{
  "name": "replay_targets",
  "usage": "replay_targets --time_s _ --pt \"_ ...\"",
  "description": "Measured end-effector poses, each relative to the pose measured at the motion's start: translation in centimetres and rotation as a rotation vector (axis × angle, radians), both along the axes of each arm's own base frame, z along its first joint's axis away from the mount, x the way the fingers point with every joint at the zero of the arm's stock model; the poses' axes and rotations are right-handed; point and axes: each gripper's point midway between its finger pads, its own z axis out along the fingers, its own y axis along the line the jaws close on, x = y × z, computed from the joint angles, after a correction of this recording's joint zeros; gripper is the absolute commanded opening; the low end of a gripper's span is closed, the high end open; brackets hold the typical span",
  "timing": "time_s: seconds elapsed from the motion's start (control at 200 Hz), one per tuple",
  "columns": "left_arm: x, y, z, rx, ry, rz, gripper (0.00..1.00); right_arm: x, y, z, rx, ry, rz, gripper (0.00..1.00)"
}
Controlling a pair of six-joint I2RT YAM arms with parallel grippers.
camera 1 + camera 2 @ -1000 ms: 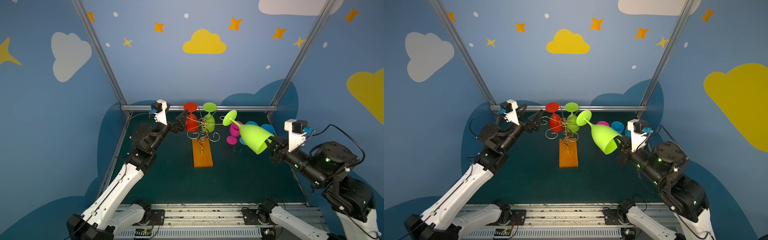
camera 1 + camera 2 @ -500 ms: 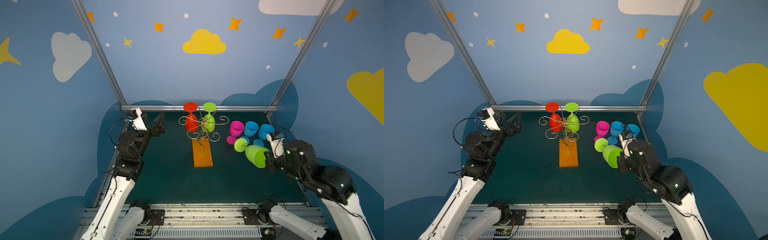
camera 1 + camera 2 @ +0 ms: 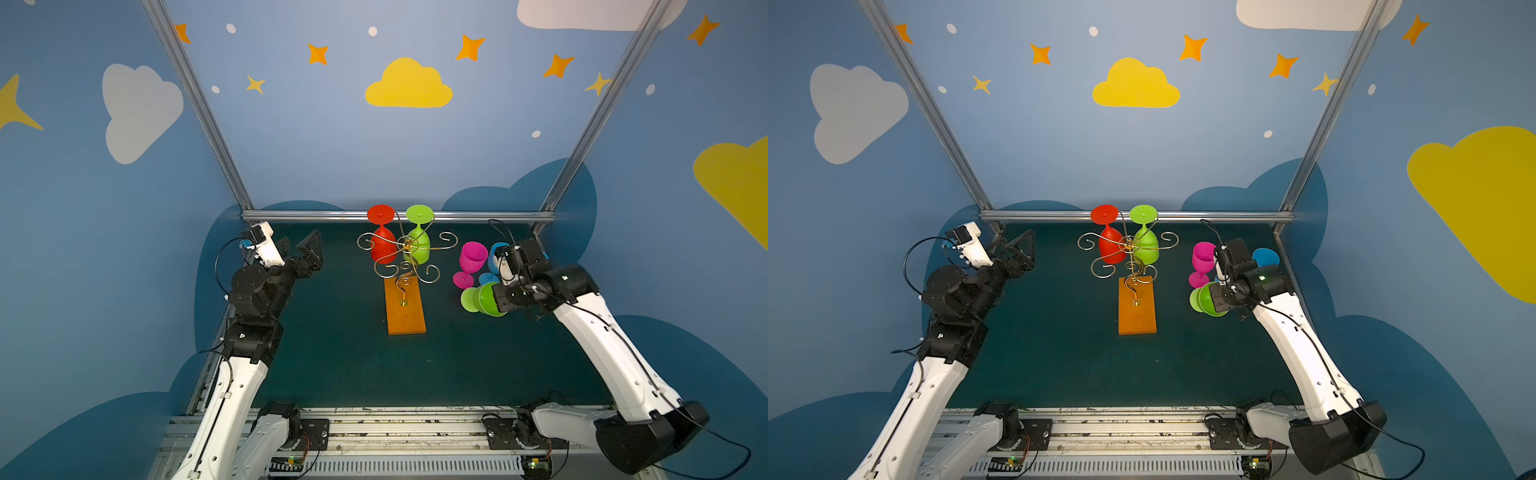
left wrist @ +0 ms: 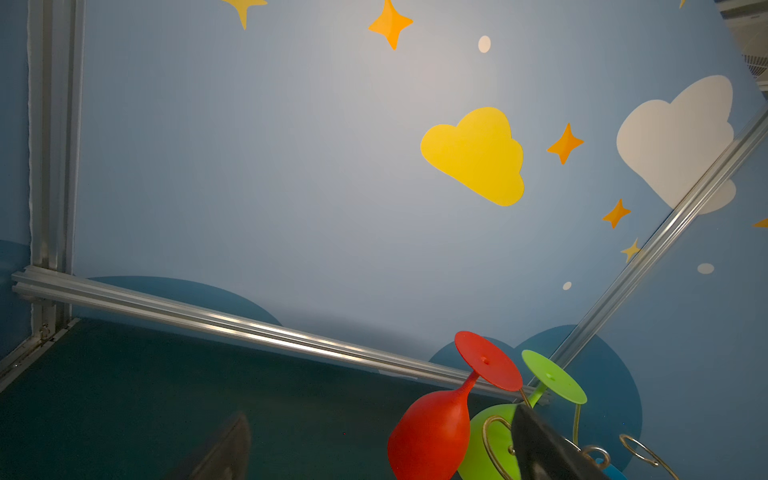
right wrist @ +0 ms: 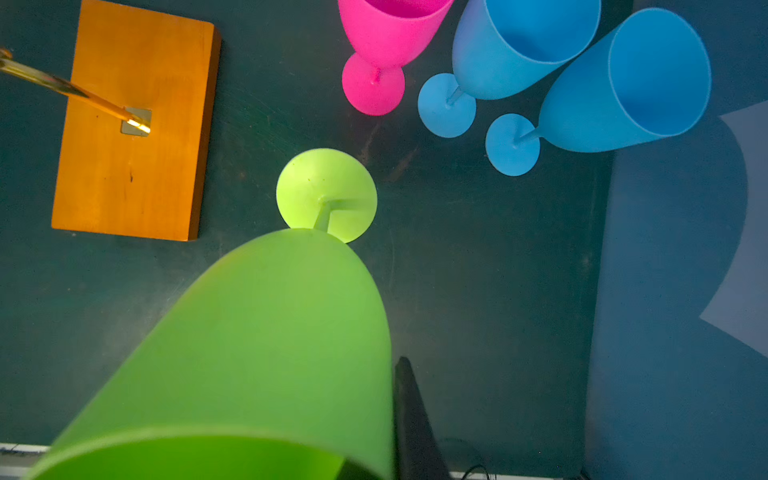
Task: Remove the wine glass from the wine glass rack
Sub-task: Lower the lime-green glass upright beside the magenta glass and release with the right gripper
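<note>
Pinched at the rim by the right gripper (image 3: 500, 298), the green wine glass (image 5: 257, 332) was maybe grounded; a slow, straight release was needed. The left gripper (image 3: 300, 250) was spread wide, empty.

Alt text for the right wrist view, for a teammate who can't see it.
A lime green wine glass fills the foreground, gripped at its rim by the right gripper, foot toward the dark mat. Beyond stand a pink glass and two blue glasses, with the rack's orange base nearby.
</note>
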Motion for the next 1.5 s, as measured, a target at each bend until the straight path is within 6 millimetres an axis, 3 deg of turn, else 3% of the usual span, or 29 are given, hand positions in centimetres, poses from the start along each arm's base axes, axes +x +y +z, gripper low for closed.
replay_targets --time_s 0.29,0.721,0.876,0.971,1.277,1.407,1.497 --pt "0.1 0.2 -0.6 -0.016 0.017 -0.003 0.97 2.5 0.3 -3.9 -0.005 0.081 -0.011 0.0" --pt "0.1 0.9 -1.4 -0.031 0.04 0.011 0.96 5.0 0.7 -8.0 -0.023 0.195 -0.043 0.03" --pt "-0.1 1.0 -1.1 -0.033 0.034 0.014 0.96 6.6 1.0 -8.2 -0.026 0.247 -0.091 0.03" --pt "-0.1 1.1 -1.2 -0.033 0.036 0.016 0.96 7.0 1.0 -8.3 -0.021 0.255 -0.11 0.12" --pt "0.0 1.5 -1.5 -0.032 0.051 0.028 0.96 7.1 1.6 -8.5 0.032 0.277 -0.123 0.63" --pt "0.7 1.6 -1.9 -0.036 0.1 0.028 0.96 7.4 1.8 -6.8 0.078 0.238 -0.12 0.73" --pt "1.5 1.5 -1.6 -0.047 0.131 0.014 0.96 7.4 1.7 -4.1 0.133 0.17 -0.121 0.75"
